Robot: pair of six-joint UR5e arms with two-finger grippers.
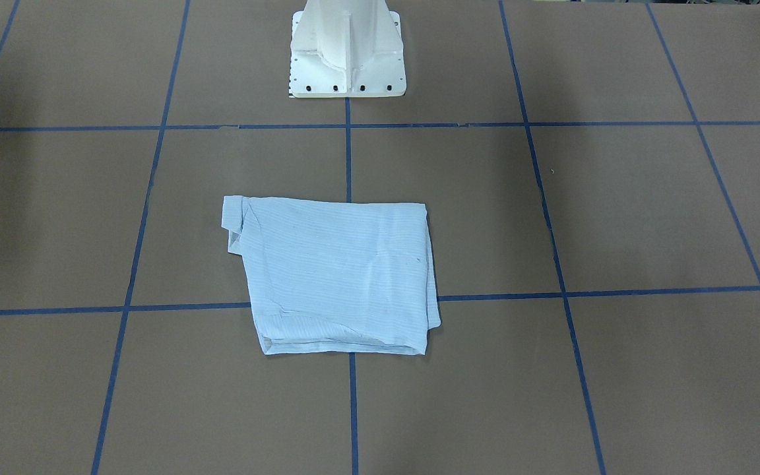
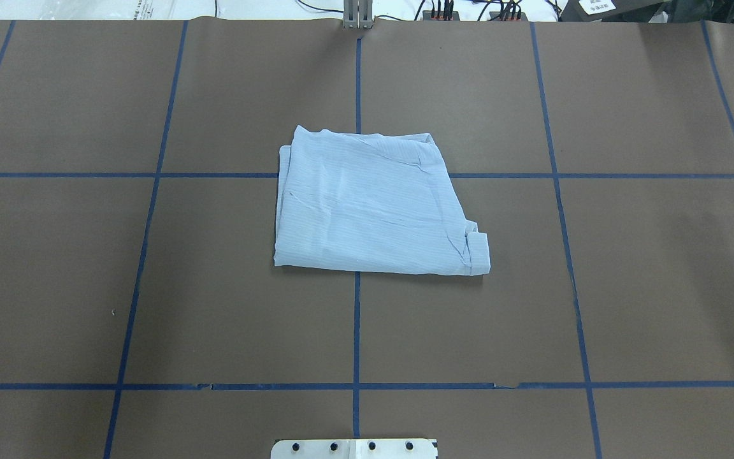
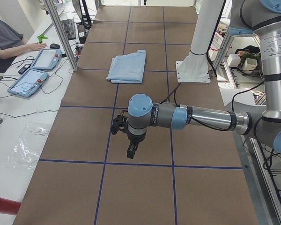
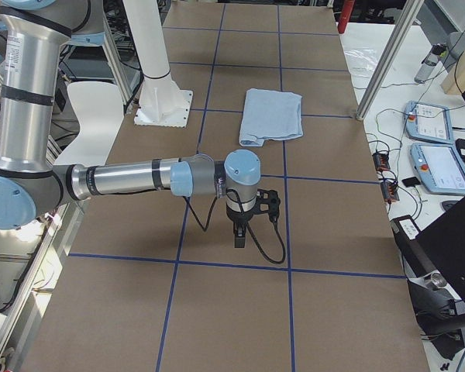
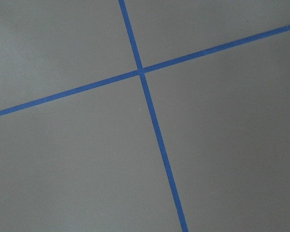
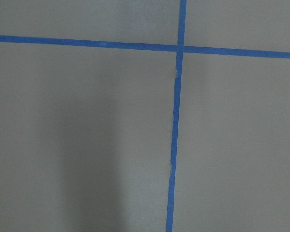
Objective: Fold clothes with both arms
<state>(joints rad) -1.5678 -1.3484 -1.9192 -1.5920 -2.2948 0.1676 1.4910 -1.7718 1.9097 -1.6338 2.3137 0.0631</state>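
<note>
The light blue striped shirt (image 1: 337, 274) lies folded into a rough square at the middle of the brown table; it also shows in the overhead view (image 2: 367, 204) and in both side views (image 3: 128, 66) (image 4: 271, 116). A cuff or collar edge sticks out at one corner (image 2: 478, 252). Both arms are held far from the shirt, out over the table's ends. The left gripper (image 3: 131, 151) points down above the table in the exterior left view; the right gripper (image 4: 239, 235) does the same in the exterior right view. I cannot tell whether either is open or shut. Both wrist views show only table.
Blue tape lines (image 2: 357, 331) divide the brown table into squares. The white pedestal base (image 1: 347, 59) stands at the robot's edge. Tablets and cables (image 3: 35, 75) lie on a side bench, with an operator (image 3: 4, 44) seated there. A metal post (image 4: 384, 58) stands near the far edge.
</note>
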